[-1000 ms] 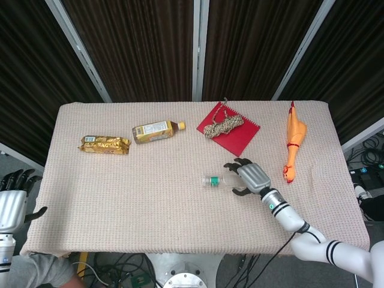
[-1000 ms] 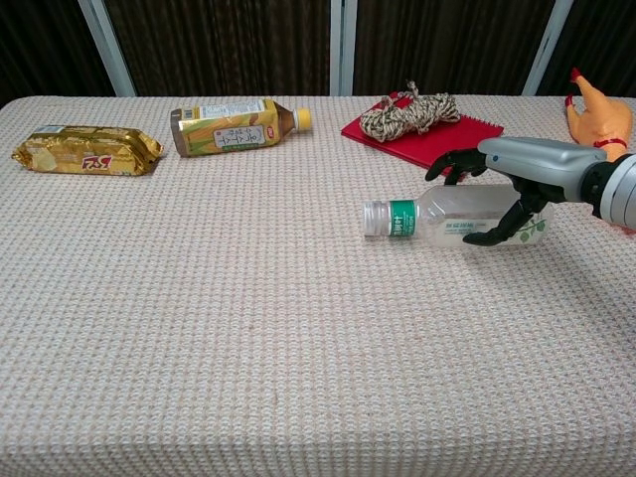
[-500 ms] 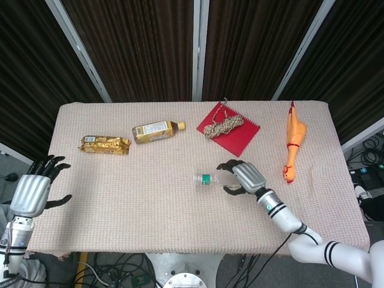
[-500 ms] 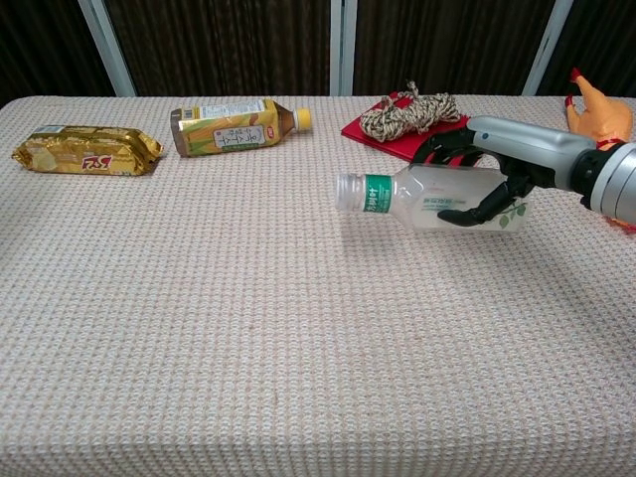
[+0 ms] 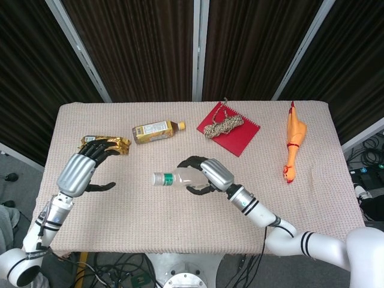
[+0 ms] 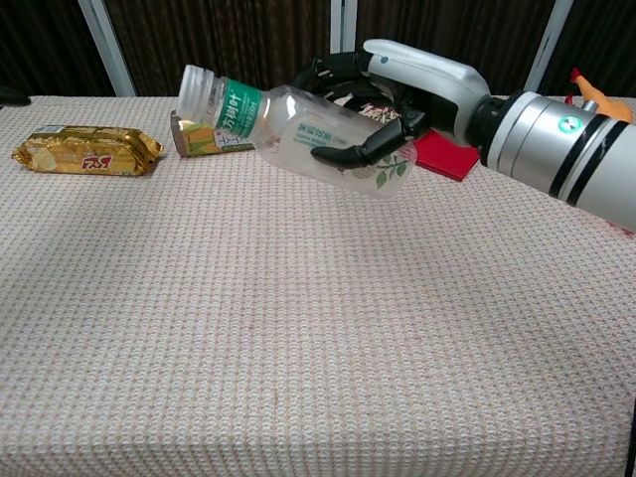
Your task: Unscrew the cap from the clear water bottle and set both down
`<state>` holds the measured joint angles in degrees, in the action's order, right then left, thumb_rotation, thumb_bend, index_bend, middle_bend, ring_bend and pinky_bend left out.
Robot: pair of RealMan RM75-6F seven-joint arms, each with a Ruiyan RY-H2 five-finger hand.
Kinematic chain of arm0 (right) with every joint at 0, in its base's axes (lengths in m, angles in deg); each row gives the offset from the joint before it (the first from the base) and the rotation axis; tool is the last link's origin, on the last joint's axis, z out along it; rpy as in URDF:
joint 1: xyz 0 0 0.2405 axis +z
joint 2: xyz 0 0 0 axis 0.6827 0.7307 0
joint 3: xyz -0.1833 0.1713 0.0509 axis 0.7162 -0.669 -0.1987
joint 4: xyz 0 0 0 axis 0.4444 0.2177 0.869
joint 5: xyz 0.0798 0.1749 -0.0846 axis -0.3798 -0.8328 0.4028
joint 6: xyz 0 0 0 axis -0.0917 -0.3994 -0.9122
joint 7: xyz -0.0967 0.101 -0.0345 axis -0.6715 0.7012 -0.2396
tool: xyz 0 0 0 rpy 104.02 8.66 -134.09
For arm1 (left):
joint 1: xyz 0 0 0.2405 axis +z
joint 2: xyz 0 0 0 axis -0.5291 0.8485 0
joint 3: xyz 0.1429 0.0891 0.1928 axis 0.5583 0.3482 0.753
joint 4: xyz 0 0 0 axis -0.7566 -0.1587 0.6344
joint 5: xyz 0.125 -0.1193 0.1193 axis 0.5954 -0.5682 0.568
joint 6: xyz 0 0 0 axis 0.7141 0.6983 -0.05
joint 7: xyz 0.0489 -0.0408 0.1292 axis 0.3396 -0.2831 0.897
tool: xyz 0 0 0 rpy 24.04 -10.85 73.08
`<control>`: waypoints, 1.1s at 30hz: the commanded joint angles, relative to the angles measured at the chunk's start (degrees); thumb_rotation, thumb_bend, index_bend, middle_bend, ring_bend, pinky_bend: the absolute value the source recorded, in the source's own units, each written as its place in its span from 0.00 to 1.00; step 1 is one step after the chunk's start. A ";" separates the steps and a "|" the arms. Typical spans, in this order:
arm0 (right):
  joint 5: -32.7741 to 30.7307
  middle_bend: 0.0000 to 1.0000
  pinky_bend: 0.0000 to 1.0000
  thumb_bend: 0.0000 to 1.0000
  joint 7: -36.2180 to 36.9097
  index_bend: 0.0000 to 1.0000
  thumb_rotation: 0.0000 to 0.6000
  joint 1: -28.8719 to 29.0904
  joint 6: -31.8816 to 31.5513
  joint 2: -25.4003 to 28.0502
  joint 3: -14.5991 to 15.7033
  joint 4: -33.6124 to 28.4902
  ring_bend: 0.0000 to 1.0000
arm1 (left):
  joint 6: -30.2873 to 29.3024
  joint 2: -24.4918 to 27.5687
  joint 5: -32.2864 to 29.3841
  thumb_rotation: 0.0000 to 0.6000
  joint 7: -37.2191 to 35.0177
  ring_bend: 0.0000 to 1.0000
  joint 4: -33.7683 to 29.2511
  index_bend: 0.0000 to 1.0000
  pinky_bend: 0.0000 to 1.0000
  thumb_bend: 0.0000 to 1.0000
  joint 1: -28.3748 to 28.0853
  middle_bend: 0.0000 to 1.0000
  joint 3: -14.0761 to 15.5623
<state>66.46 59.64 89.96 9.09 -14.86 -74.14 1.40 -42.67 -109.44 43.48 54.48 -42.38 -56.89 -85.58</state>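
My right hand [image 5: 211, 174] [image 6: 383, 94] grips the clear water bottle [image 5: 181, 177] [image 6: 298, 124] by its body and holds it above the table, lying nearly level with the neck pointing left. Its clear cap [image 5: 158, 178] [image 6: 195, 89] sits on the neck beside a green label band. My left hand [image 5: 84, 169] hovers over the table's left part with fingers spread and nothing in it, well apart from the cap. The chest view shows only a fingertip of the left hand.
On the beige cloth table [image 5: 150, 222] lie a gold snack packet [image 5: 107, 144] [image 6: 87, 149], a yellow tea bottle [image 5: 157, 130] [image 6: 209, 139], a red notebook [image 5: 237, 137] with a rope bundle [image 5: 222, 125], and a rubber chicken [image 5: 293, 141] at the right.
My right hand lifted the bottle off the table and carried it left and higher. My left hand came up from beyond the table's left edge to over the table.
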 commanded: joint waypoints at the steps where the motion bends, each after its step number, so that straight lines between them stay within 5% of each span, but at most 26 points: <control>1: -1.49 0.39 0.29 0.33 -0.27 0.39 1.00 1.09 0.75 -1.04 -1.09 0.37 0.21 | 0.50 -1.64 -0.23 1.00 0.05 0.10 -0.46 0.27 0.16 0.00 -1.29 0.17 -0.41; 17: -3.89 0.39 0.29 0.34 1.83 0.39 1.00 4.17 2.00 -3.71 -1.80 1.85 0.22 | 0.46 -8.70 -2.37 1.00 1.72 0.10 1.23 0.24 0.16 0.00 -5.53 0.17 -1.56; 33: -4.69 0.39 0.29 0.35 0.90 0.39 1.00 4.27 1.24 -3.35 -0.97 1.44 0.22 | -1.32 -9.03 -1.62 1.00 3.10 0.10 0.45 0.24 0.16 0.00 -6.13 0.17 -0.49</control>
<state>61.78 60.57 94.22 10.35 -18.20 -75.15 2.84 -43.99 -118.47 41.85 57.57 -41.93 -63.01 -86.08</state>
